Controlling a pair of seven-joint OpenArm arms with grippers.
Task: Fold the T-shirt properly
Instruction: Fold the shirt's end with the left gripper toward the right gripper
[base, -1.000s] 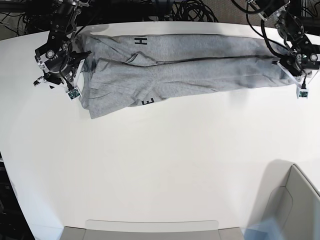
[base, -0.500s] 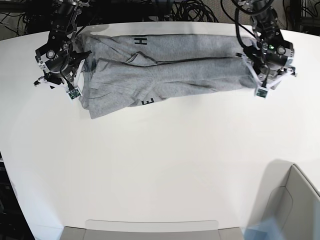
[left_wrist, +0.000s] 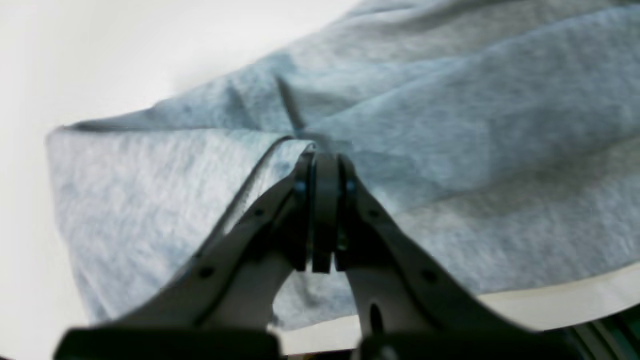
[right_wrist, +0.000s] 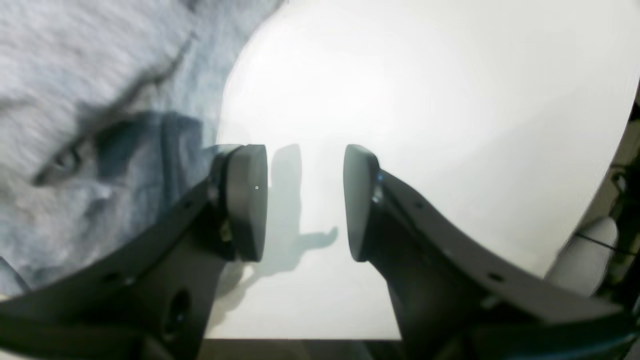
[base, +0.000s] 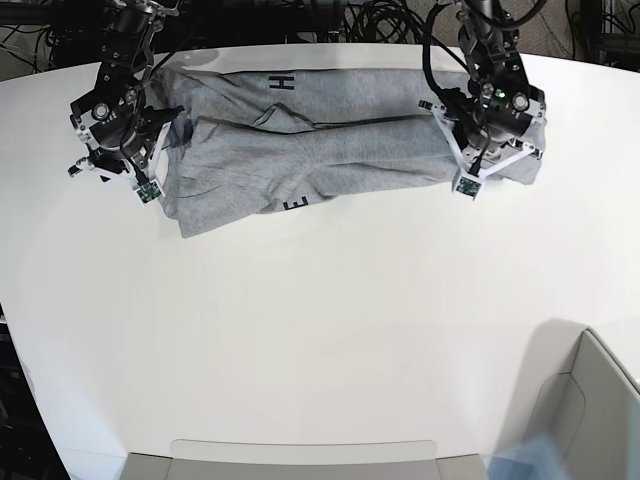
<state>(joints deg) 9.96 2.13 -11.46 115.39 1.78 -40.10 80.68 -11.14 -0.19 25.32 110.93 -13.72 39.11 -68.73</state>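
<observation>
I see the T-shirt (base: 330, 140) as soft, matt heathered cloth, the table (base: 320, 330) smooth and white, the right gripper (right_wrist: 305, 200) matt black plastic.

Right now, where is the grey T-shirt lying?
In the base view the T-shirt lies stretched along the white table's far edge, between the open right gripper and the left gripper pinching its end.

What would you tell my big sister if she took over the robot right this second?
Left gripper: shut on the T-shirt, pinching its edge at the end that doubles over the rest.
Right gripper: open, holding nothing, over the bare table beside the shirt's other end.
Done: the shirt lies in a long band across the far side of the table.
Left: probably finish laying the held end over, let go, then smooth it flat.
</observation>
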